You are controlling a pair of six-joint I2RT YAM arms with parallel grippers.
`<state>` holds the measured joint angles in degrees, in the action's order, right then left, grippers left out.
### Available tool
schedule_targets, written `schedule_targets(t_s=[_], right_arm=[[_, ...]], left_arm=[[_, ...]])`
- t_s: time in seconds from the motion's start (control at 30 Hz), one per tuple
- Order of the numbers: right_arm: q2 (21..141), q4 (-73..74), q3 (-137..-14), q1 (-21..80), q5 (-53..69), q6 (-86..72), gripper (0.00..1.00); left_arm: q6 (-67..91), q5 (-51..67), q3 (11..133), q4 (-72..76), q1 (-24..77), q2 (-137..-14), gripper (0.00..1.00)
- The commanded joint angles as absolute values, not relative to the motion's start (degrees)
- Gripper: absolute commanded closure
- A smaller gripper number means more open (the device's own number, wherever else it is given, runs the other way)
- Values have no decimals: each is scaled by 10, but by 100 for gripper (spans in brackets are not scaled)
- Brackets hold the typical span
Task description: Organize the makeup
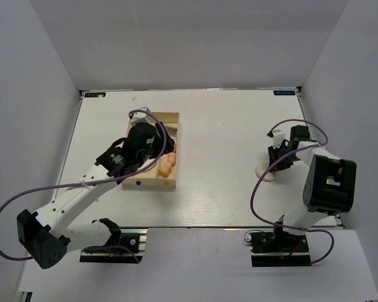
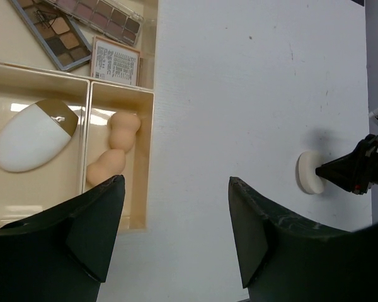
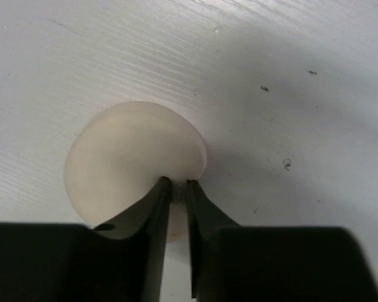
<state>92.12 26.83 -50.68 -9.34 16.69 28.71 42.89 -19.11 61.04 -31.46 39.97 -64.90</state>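
A white worktop (image 1: 227, 138) with a fine lined grain is shown enclosed at its left, far and right edges by plain pale grey walls (image 1: 195, 44), and two arms are mounted at the near edge.

In the left half of the worktop, about midway between the near and far edges, a pale wooden divided box (image 1: 152, 183) with smooth, thin walls is seen. Two tan egg-shaped sponges (image 2: 123, 126), matte and soft-looking, are lodged end to end in its narrow compartment on the side facing the worktop's right edge. A smooth white oval piece (image 2: 31, 138) with a brown-gold end is laid in the compartment beside them. Two long brown-shade eyeshadow palettes (image 2: 53, 31), gridded into small pans, are laid at an angle in the section beyond the divider, with a square compact (image 2: 115, 61) carrying a printed label beside them.

The left gripper (image 2: 175, 182) is held above the box's right-hand wall, its dark glossy fingers spread wide with nothing between them.

Near the right edge of the worktop, well apart from the box, a round cream puff (image 3: 132, 157) of matte, foam-like material is seen on the bare surface. The right gripper (image 3: 178, 182) is brought down at the puff's rim, its black tapered fingers pressed almost together and pinching the puff's edge.
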Motion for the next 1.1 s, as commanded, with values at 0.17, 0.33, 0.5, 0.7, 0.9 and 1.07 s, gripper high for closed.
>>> schedule_targets(t_s=[0.17,0.33,0.5,0.7,0.9,1.07], right_arm=[[906,300,-507,-94,262,331,100],[895,358,-563,-84,352,381,100],[899,381,-652,-41,416,386,100],[946,370,-773,70,446,334,100],[1028,324,-915,176,451,266,100],[1104,293,-1004,277,465,218,100]], left_arm=[[435,-197,576,-279,405,-567,23],[436,-189,572,-275,405,-550,23],[441,-189,570,-274,405,-539,23],[446,-188,571,-272,405,-530,23],[454,-196,570,-279,405,-509,24],[458,-214,575,-304,405,-487,23]])
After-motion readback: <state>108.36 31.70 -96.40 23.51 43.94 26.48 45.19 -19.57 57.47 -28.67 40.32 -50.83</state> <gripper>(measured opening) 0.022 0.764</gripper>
